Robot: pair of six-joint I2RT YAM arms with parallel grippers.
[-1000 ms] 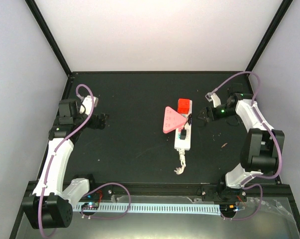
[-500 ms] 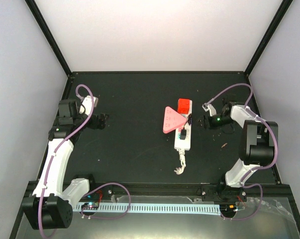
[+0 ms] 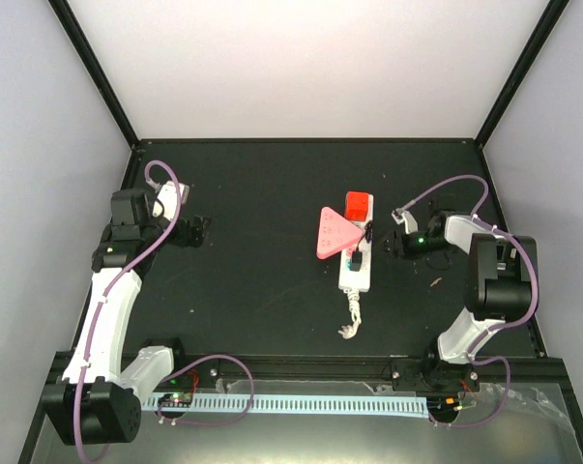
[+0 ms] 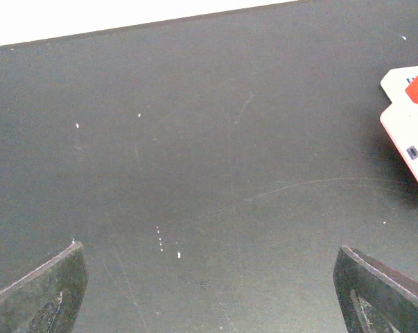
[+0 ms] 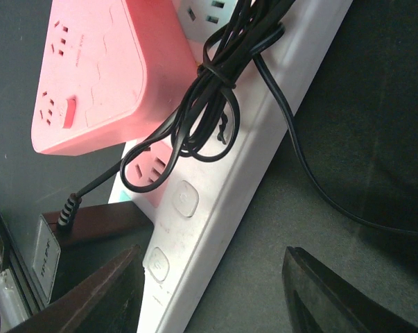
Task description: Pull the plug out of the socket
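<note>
Both pairs are open, holding nothing: the right fingers [image 5: 101, 298] hover just right of the socket [image 3: 358, 271], the left fingers [image 4: 39, 291] well apart to its left. The socket lies on the bench [image 3: 262, 184], a pink triangular plug [image 3: 334, 234] seated on it (black cord [image 5: 219, 83] bundled on top).

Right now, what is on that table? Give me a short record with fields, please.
socket: white strip, mid-table, frayed cord stub toward the arms
on the socket: pink triangular adapter, red block, bundled black cord
right tool: open, close beside the socket
left tool: open, far off over bare table
</note>
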